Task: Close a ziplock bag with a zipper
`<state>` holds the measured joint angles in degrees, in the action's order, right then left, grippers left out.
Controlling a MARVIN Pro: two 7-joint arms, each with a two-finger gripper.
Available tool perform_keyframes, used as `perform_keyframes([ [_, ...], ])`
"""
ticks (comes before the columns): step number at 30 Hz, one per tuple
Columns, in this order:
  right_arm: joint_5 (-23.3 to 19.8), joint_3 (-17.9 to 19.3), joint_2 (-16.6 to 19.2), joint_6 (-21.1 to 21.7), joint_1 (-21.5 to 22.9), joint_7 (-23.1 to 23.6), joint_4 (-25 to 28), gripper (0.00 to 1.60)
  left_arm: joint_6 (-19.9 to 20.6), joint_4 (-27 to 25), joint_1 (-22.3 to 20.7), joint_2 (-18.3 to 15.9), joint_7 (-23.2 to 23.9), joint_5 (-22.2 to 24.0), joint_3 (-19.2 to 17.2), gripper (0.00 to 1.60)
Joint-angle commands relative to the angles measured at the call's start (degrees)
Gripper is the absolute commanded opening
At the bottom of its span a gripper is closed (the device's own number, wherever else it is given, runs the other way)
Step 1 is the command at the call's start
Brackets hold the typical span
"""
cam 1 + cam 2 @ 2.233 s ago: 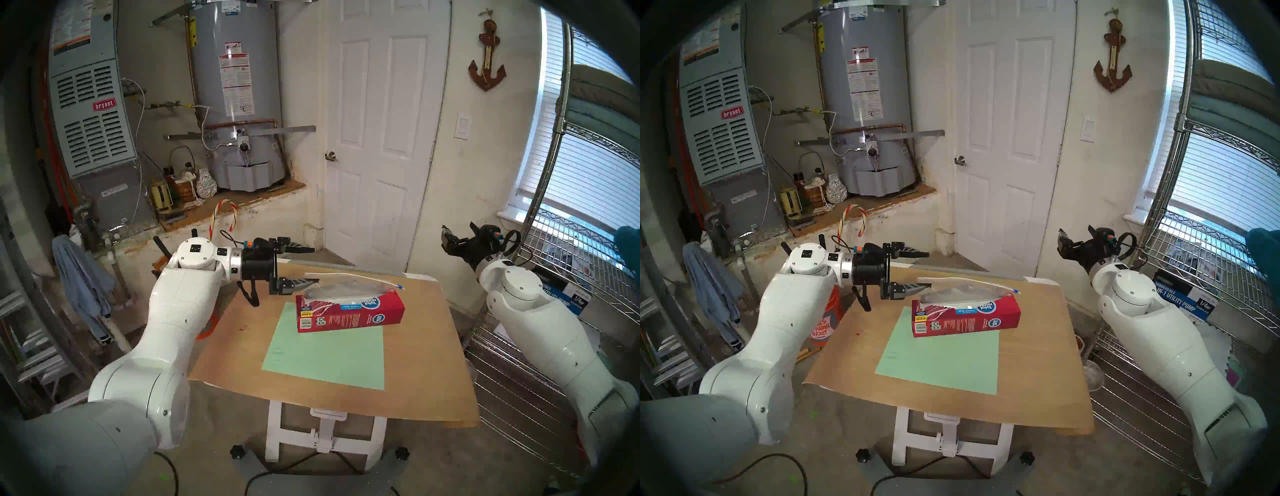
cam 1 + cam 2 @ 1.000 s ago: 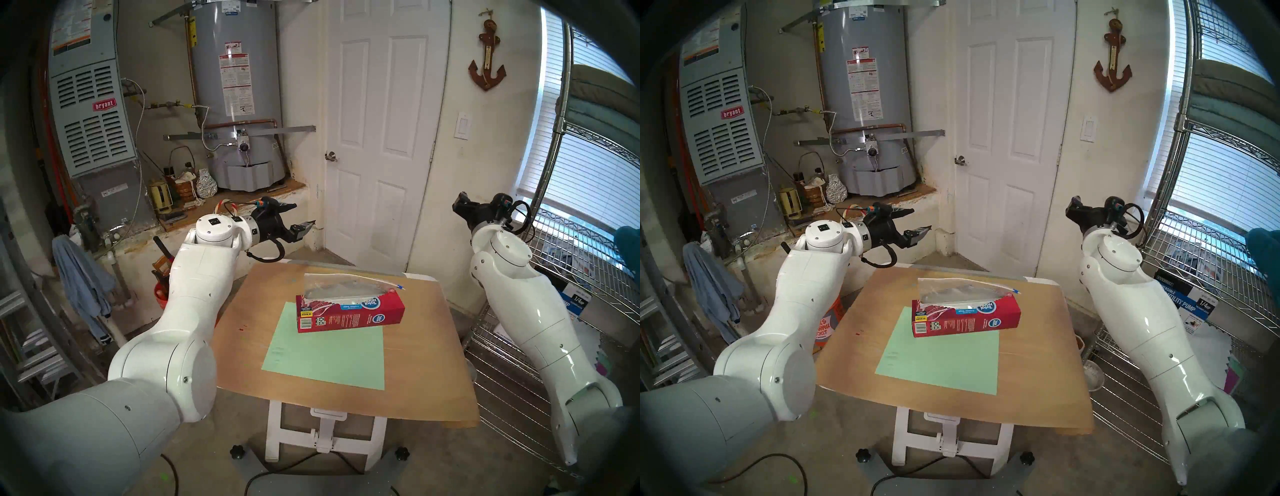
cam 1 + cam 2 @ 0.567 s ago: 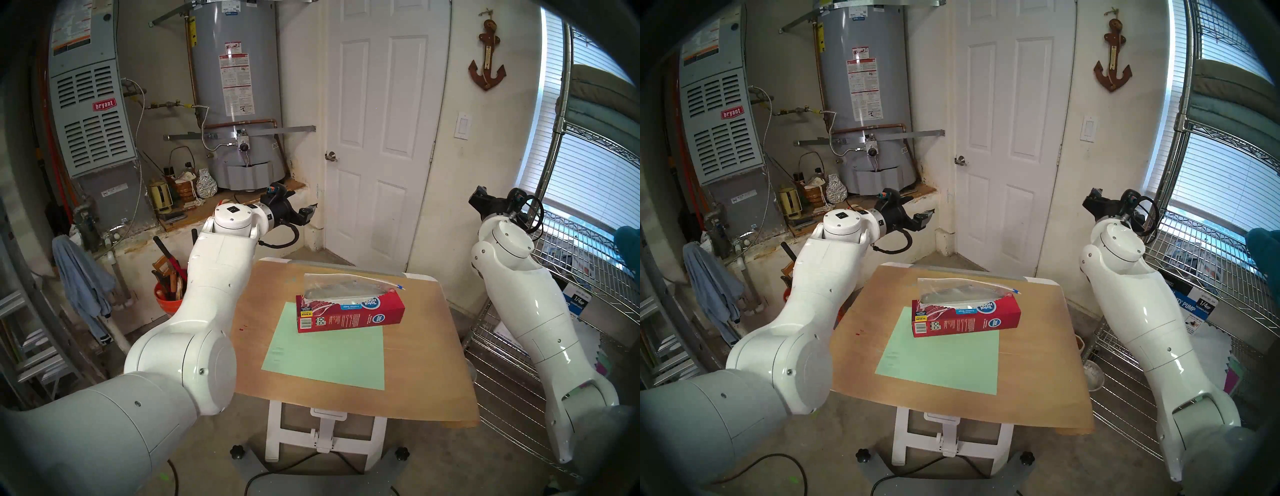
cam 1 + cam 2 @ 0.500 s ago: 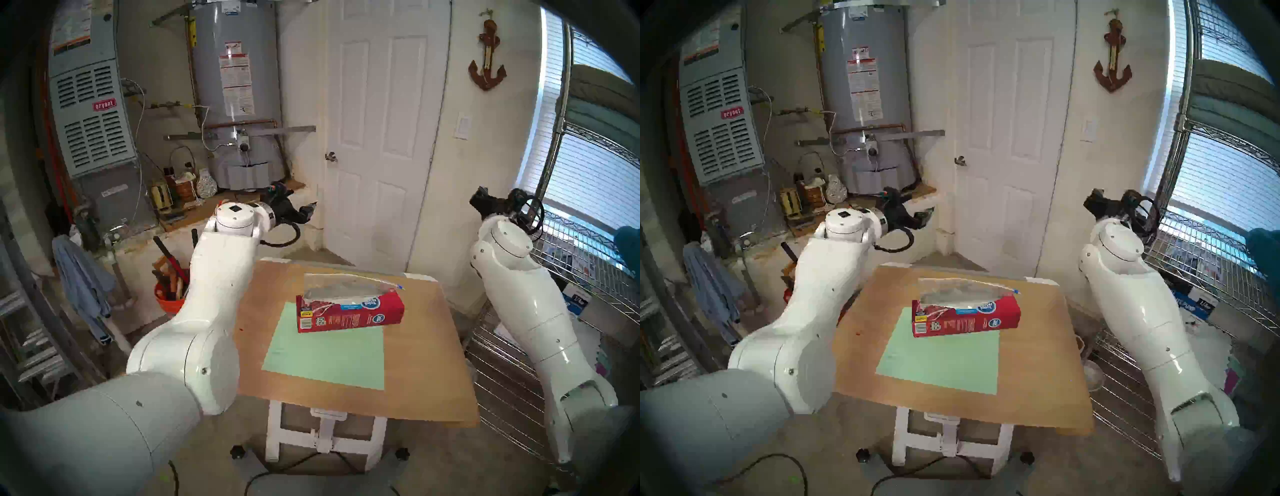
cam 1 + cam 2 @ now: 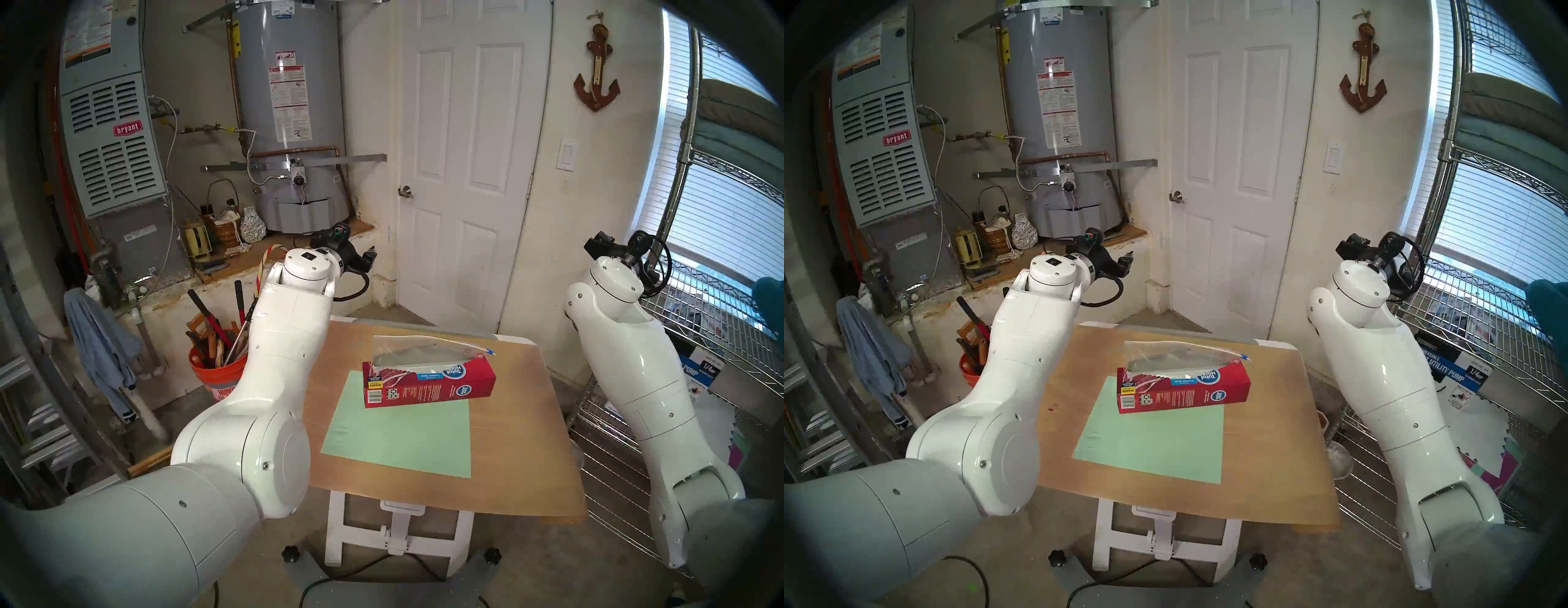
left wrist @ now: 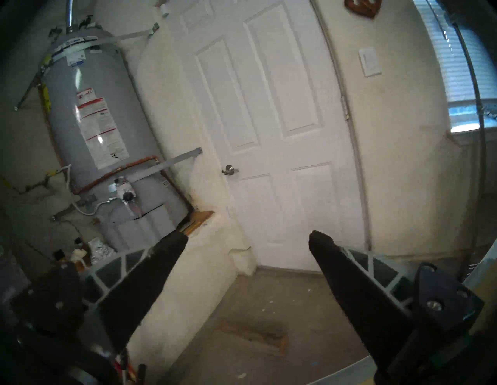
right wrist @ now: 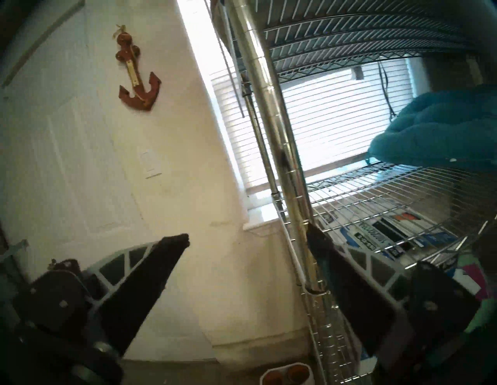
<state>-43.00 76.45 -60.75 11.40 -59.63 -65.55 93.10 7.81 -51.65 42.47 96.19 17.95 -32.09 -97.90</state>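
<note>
On the surface (image 5: pixel 522 433), around its middle, there's a red cardboard box (image 5: pixel 428 384) lying on the far edge of a pale green sheet (image 5: pixel 399 433). The ziplock bag (image 5: pixel 420 351) sits just behind the box at 12 o'clock, its near edge tucked against the box top. It's clear and a bit puffed up, with the white zip strip running along the far edge. The zipper (image 5: pixel 490 351) slider, blue and white, is at the 3 o'clock end. Nothing lies over the bag.

Both arms are up and well clear. The left claw (image 6: pixel 247 239) is spread wide and empty, pointing at the white door (image 6: pixel 269 129) next to the water heater (image 6: pixel 107 150). The right claw (image 7: pixel 247 236) is wide open too, holding nothing, by the wire shelf rack (image 7: pixel 363 209).
</note>
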Motion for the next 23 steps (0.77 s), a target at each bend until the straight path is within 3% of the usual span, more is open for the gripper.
perform_keyframes([
  [1,1.62,0.16,-3.38,3.19,3.38,-6.63,1.34,1.60,1.15,-4.34,1.28,1.72,-6.58,-4.62,0.76,1.60],
  [8,1.74,-0.45,-5.02,5.69,5.28,-12.56,0.41,1.60,3.00,-5.29,2.38,3.41,-13.79,-7.10,1.31,1.60],
  [23,1.66,-0.66,-5.54,6.47,6.10,-14.15,-0.29,1.60,3.63,-5.26,2.49,3.88,-15.83,-7.69,1.51,1.60],
])
